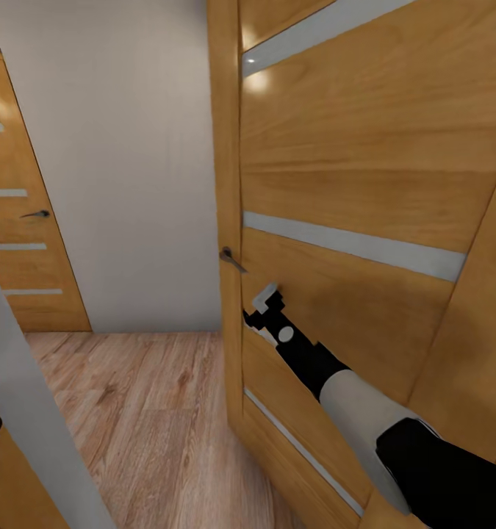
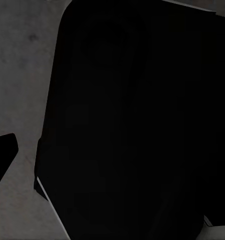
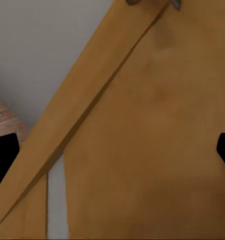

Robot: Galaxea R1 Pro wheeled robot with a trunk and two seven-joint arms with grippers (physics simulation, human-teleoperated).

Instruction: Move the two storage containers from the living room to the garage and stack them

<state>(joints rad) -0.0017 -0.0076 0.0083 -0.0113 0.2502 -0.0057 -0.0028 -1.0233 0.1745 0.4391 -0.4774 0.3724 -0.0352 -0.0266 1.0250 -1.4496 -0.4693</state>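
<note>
Head view: one right claw on a black-and-white arm is held against the face of a large wooden door, close to its free edge. One dark lever handle is seen at about 11 o'clock from the claw, just beside it but not touching. The door's long axis runs upright. A second wooden door with its own handle stands well apart at 9 o'clock, beyond a white wall and light plank floor. No storage container is seen here; judged from this, the robot is in transit.

Left wrist view: a large black shape is seen over mottled grey ground; the left claw's state cannot be told.

Right wrist view: two dark fingertips are spread wide, released, with the door panel between them and the handle's underside at the top edge of the view.
</note>
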